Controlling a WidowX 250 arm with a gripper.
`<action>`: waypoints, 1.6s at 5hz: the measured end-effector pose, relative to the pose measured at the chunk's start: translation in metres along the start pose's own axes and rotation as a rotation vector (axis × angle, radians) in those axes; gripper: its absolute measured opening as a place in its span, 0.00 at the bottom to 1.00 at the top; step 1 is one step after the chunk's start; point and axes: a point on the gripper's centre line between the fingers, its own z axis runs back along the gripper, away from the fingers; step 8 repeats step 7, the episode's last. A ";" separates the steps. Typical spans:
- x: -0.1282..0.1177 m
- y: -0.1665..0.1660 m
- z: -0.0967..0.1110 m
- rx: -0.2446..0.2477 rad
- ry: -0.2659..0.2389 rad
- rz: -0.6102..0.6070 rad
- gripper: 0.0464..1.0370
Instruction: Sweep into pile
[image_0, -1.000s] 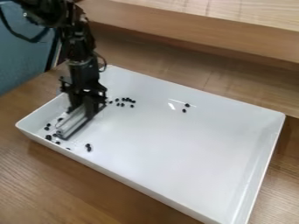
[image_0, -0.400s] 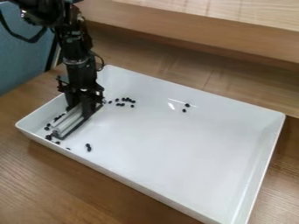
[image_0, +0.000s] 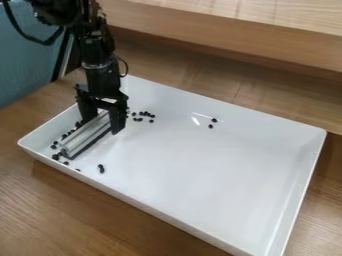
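The black gripper (image_0: 102, 121) is low over the left part of the white tray (image_0: 220, 187), open, with its two fingers spread to either side of a silver bar's upper end. The silver bar (image_0: 85, 136) with a dark lower edge lies slantwise on the tray floor, running down toward the near left corner. Several small black pieces (image_0: 55, 157) lie beside the bar's left side and lower end. A few more black pieces (image_0: 101, 168) are right of that end. Another loose group (image_0: 145, 114) is near the back left, and two pieces (image_0: 211, 126) lie farther right.
The tray's raised walls surround the work area on a wooden table (image_0: 87, 215). Behind it runs a raised wooden ledge (image_0: 234, 30). A blue-grey surface (image_0: 27, 70) stands at the far left.
The bar first shifted slightly left, then stayed in place. The gripper's fingers have spread apart around it, and the gripper has moved slightly right.
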 end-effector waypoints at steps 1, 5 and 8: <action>0.003 -0.005 0.007 -0.036 -0.002 0.007 0.96; 0.034 -0.090 0.070 0.011 -0.007 -0.151 0.96; 0.042 -0.157 0.077 -0.019 -0.042 -0.351 0.96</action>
